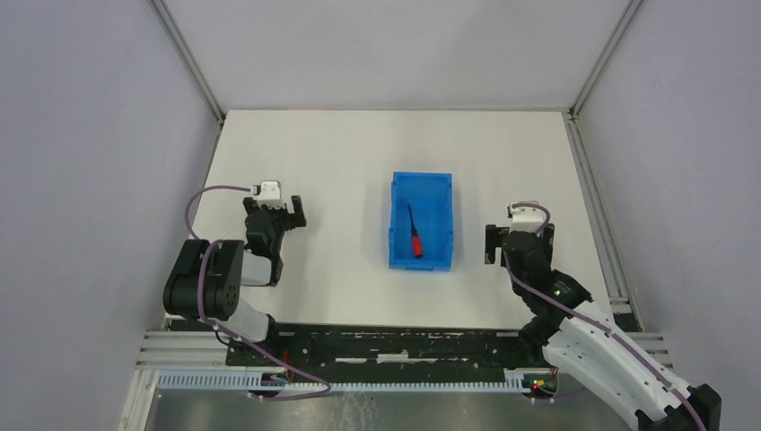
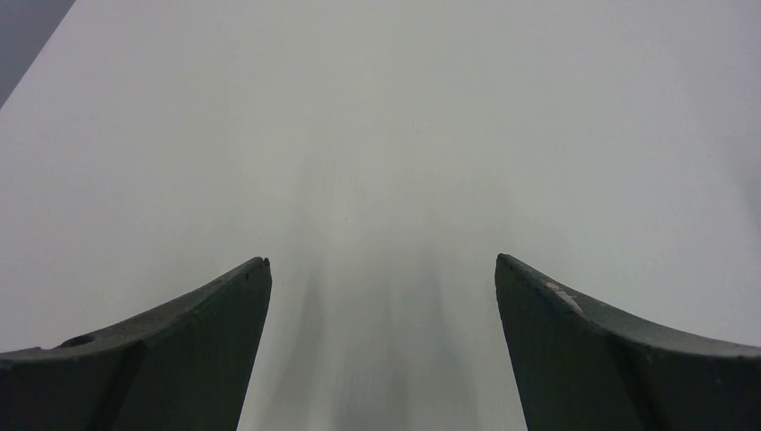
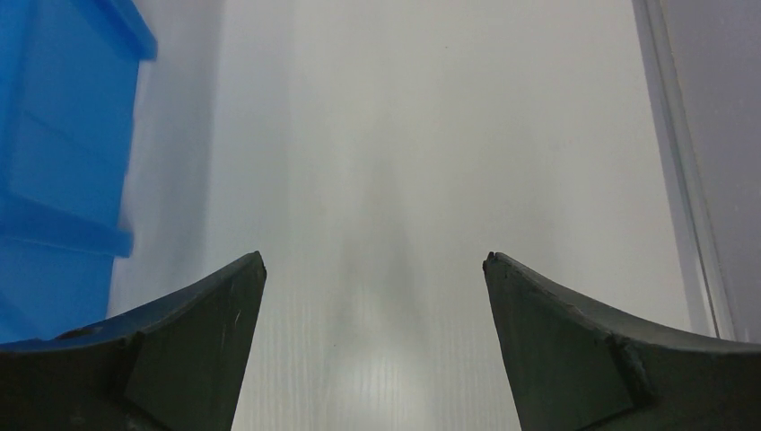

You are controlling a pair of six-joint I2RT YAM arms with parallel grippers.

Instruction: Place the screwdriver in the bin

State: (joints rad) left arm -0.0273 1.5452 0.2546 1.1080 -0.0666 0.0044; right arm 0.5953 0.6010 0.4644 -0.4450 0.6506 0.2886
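Note:
The blue bin [image 1: 395,224] sits at the table's middle, and its right wall [image 3: 54,171] fills the left edge of the right wrist view. Inside it lies the screwdriver [image 1: 414,237], red handle toward the near end, thin black shaft pointing away. My right gripper [image 1: 519,235] hovers low over bare table just right of the bin, open, nothing between its fingers [image 3: 202,332]. My left gripper [image 1: 274,214] is well left of the bin, open over bare table, with both dark fingers [image 2: 193,346] spread wide and empty.
A metal rail [image 1: 597,206] runs along the table's right edge, close to the right arm, and shows as a grey strip [image 3: 682,180] in the right wrist view. Grey walls enclose the table on three sides. The arms' mounting rail [image 1: 386,346] lies at the near edge.

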